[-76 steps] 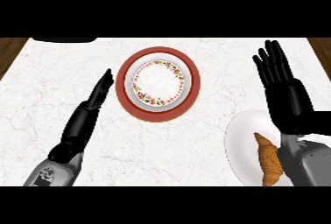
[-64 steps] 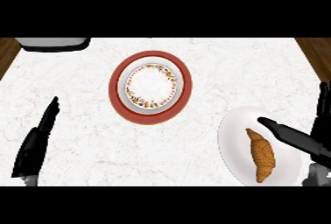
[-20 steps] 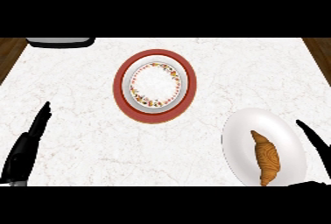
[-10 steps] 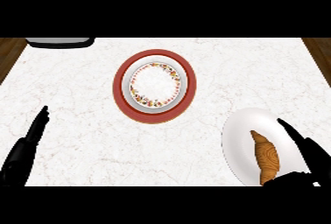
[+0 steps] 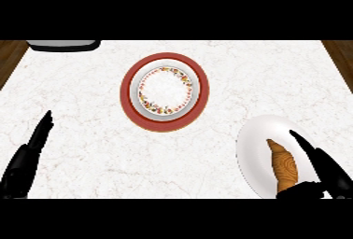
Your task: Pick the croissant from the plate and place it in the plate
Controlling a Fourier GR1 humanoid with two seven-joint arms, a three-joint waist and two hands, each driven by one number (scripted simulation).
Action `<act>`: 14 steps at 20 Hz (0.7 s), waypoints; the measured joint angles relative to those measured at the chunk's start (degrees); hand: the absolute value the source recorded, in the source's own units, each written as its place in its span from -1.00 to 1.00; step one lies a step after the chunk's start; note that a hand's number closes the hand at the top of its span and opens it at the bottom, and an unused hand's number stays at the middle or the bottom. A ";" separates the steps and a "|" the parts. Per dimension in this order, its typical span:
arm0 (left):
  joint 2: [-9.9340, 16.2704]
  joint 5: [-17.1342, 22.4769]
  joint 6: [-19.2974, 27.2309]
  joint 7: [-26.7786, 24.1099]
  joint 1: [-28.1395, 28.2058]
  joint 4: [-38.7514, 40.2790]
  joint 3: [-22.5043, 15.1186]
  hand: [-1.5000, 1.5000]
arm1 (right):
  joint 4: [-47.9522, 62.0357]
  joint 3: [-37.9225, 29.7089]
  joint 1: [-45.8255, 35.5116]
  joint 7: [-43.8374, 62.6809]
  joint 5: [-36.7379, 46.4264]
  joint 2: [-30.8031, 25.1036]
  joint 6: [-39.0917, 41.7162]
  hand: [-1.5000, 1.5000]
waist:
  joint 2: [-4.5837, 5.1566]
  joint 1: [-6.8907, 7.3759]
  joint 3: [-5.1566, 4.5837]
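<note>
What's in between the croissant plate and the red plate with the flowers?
Nothing, only bare marble counter lies between the white plate holding the croissant and the red-rimmed plate, as the head view shows.

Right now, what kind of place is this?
Most likely a kitchen counter: a white marble countertop, a patterned plate on a red charger, and a croissant on a white plate.

We see a golden-brown tapered croissant [image 5: 283, 167] lying lengthwise on a plain white oval plate [image 5: 255, 154], well apart from a red-rimmed round plate with floral-bordered white centre [image 5: 164, 91].
</note>
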 measured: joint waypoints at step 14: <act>-2.34 -2.55 -3.50 -2.06 -0.78 1.86 3.97 0.00 | 6.97 -3.82 -1.74 -11.40 6.14 5.60 -1.10 1.00 | -0.15 0.00 -0.22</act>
